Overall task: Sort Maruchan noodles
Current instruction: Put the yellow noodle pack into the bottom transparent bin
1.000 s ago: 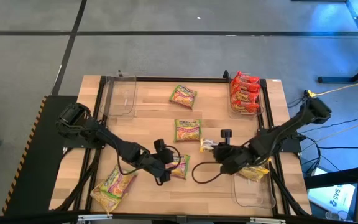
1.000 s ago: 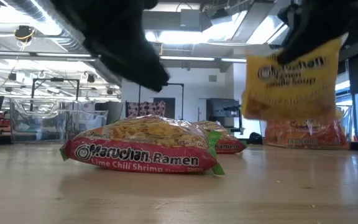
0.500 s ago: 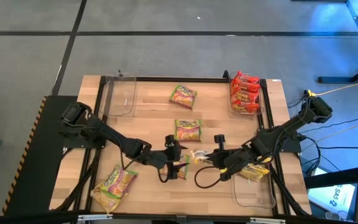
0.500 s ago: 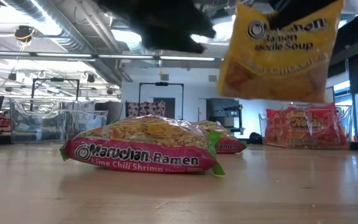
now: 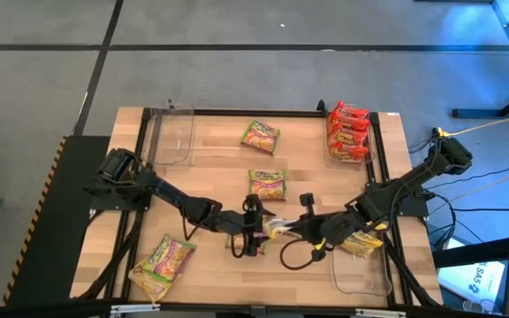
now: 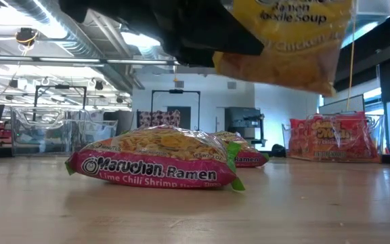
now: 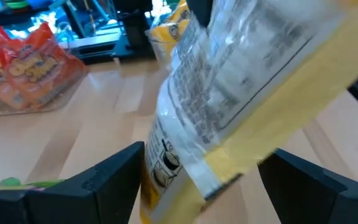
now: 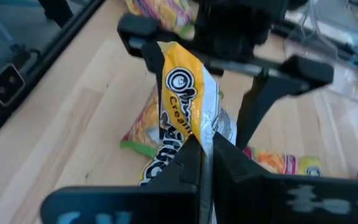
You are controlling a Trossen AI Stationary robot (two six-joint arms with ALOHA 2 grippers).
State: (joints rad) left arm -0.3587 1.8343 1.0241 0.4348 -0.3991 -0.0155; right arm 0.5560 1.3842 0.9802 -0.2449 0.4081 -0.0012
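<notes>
My right gripper (image 5: pixel 299 227) is shut on one edge of a yellow Maruchan noodles packet (image 5: pixel 277 230), holding it in the air above the table's middle. My left gripper (image 5: pixel 256 231) is open, with a finger (image 7: pixel 107 180) on either side of the packet's (image 7: pixel 229 93) other end. Directly below lies a green-pink packet (image 8: pixel 143 127), partly hidden by the arms. More green-pink packets lie at the back (image 5: pixel 260 135), in the middle (image 5: pixel 267 183) and at the front left (image 5: pixel 162 263). In the low view the yellow packet (image 6: pixel 286 41) hangs above a green-pink one (image 6: pixel 158 163).
A clear bin (image 5: pixel 374 141) at the back right holds red-orange packets (image 5: pixel 347 131). Another clear bin (image 5: pixel 360 269) at the front right holds a yellow packet (image 5: pixel 360 244). A third clear bin (image 5: pixel 173 137) stands at the back left. A black cable (image 5: pixel 290 256) loops under the right arm.
My right gripper has carried the yellow packet left and upward toward the table's middle. My left gripper has moved right to meet it, and its open fingers now flank the packet.
</notes>
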